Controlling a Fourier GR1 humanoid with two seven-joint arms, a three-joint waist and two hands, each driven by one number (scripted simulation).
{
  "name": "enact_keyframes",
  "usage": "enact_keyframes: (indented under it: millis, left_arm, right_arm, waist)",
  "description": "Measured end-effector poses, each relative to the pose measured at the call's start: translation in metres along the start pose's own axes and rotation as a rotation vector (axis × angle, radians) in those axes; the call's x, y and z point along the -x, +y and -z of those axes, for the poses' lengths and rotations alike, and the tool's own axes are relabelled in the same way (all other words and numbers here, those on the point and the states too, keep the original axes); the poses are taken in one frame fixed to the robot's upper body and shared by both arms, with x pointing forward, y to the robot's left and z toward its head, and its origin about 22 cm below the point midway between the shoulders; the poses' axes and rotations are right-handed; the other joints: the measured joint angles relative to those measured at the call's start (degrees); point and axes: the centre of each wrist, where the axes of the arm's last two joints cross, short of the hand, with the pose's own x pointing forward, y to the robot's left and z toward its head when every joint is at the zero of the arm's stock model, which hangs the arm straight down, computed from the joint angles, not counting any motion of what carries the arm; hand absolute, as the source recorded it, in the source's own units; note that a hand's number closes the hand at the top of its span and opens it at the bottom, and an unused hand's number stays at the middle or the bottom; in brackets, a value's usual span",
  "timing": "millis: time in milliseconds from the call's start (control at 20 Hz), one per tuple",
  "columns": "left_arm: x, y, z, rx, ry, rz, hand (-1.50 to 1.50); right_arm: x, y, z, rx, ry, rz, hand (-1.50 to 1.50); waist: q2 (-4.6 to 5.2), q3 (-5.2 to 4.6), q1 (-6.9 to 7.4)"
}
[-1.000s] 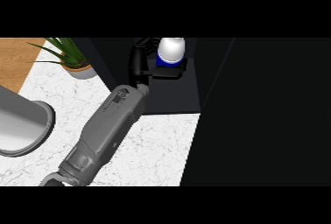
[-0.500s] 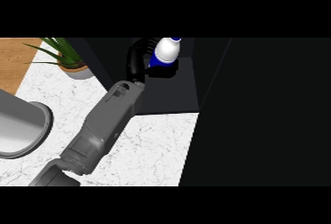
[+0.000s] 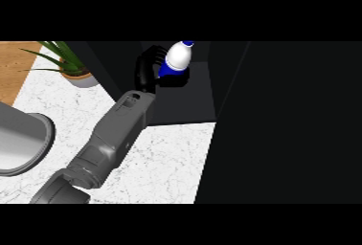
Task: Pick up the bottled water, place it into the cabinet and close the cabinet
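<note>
The bottled water (image 3: 176, 58) is white with a blue label and leans with its cap toward the upper right. It is inside the dark open cabinet (image 3: 185, 103) at the top middle of the head view. My left hand (image 3: 146, 69) is shut on the bottle from its left side, with black fingers curled round its lower part. The grey forearm (image 3: 113, 136) runs down to the lower left. I cannot tell whether the bottle's base touches the cabinet floor. My right hand does not show.
A wide dark panel (image 3: 290, 124), seemingly the cabinet's open door, fills the right side. A potted plant (image 3: 71, 72) stands on the white marble counter (image 3: 163, 162) at the upper left. A large grey rounded shape (image 3: 17, 141) sits at the left edge.
My left hand and the bottle have shifted slightly left inside the cabinet. The bottle leans more than before, and the forearm has swung a little to the left.
</note>
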Motion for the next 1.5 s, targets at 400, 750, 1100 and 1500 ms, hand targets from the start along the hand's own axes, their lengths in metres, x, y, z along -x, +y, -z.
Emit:
enact_keyframes:
  millis: [400,750,1100,1500]
  left_arm:
    - [0.017,0.004,-0.005,-0.027,0.001,0.133,-1.50]
    - [0.025,0.007,-0.008,-0.051,-0.002,0.242,-1.50]
    - [0.024,0.008,-0.006,-0.067,-0.013,0.234,-1.50]
    - [0.018,0.007,-0.005,0.038,-0.117,0.029,1.50]
  right_arm:
    - [0.002,0.002,-0.001,-0.011,-0.004,0.008,-1.50]
    - [0.001,0.000,0.000,-0.019,-0.010,0.001,-1.50]
    - [0.001,-0.001,-0.001,-0.025,-0.014,-0.003,-1.50]
    - [0.001,0.000,-0.001,-0.021,-0.012,0.007,-1.50]
  waist:
    - [0.29,-0.02,-0.77]
    - [0.51,-0.03,-1.20]
    - [0.62,-0.04,-1.38]
    - [0.38,-0.12,-0.66]
